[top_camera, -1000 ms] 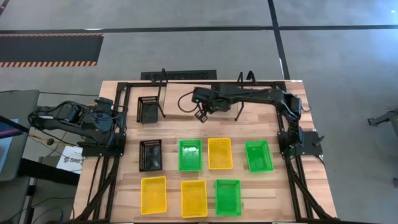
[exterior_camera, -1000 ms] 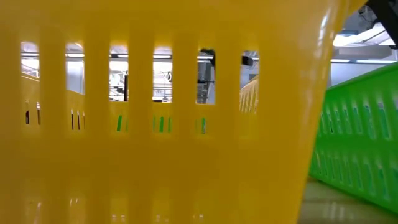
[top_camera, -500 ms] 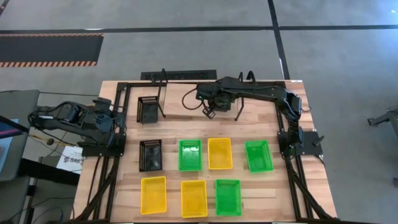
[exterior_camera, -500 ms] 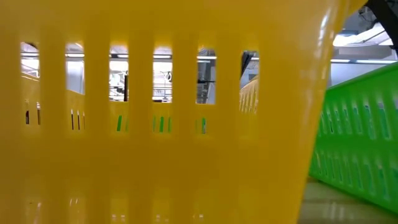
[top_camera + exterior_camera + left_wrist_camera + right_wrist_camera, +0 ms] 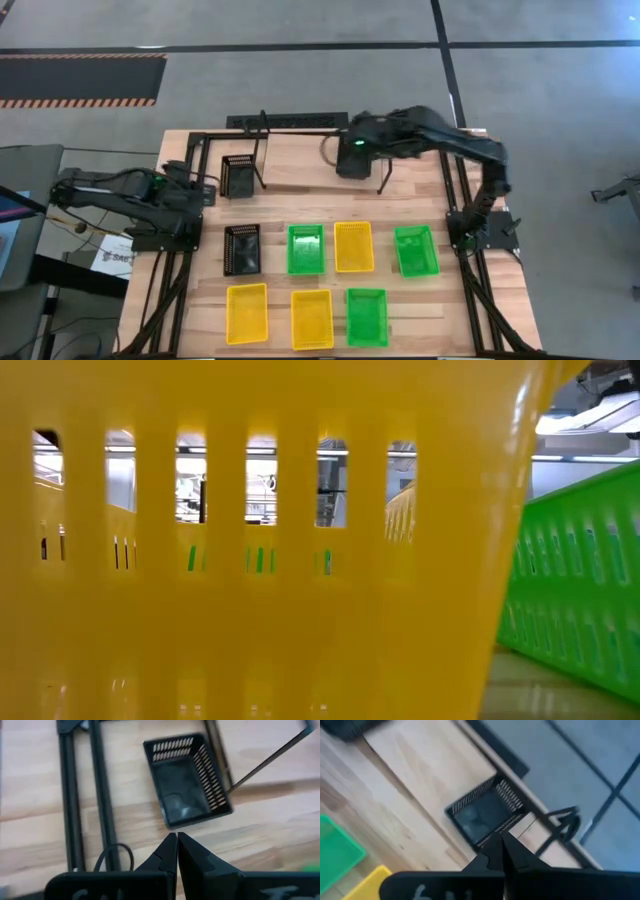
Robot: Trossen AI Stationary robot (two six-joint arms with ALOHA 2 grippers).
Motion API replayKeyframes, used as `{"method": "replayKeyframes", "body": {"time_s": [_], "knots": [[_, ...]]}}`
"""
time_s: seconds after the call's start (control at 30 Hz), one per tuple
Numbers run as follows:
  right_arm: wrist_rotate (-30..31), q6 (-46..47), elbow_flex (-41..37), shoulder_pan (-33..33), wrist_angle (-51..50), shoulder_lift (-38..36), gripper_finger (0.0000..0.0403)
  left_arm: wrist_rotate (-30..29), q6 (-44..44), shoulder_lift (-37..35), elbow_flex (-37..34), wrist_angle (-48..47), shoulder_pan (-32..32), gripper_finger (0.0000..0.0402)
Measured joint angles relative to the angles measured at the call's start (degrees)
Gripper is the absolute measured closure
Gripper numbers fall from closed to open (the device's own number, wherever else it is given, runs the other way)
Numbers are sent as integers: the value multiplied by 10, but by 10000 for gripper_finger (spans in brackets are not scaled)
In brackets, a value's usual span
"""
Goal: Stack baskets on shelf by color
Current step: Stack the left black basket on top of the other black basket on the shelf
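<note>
Wooden counter [image 5: 300, 185]: left claw [image 5: 176, 851] pressed together, arm folded low at the left edge, pointing at a black basket [image 5: 237, 176] beside the shelf's [image 5: 300, 122] left end. Other baskets lie in two rows nearer the front. Right arm arches over the shelf middle, right claw [image 5: 504, 849] pinched shut, holding nothing.

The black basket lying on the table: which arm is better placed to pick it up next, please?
Probably the left. The left pincer sits just left of the black basket on the table, on its side, while the right pincer is farther off, over the shelf.
</note>
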Motion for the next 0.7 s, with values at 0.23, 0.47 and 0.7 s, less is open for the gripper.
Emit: {"method": "replayKeyframes", "body": {"time_s": [0.23,0.47,0.7], "knots": [[37,30,0,34,-4,-118,403,4,-25,49,0,-2,40,401],[57,32,0,76,-4,-191,403,60,-54,51,0,-1,88,401],[60,-16,0,85,-4,-209,403,105,11,51,0,80,144,401]]}}
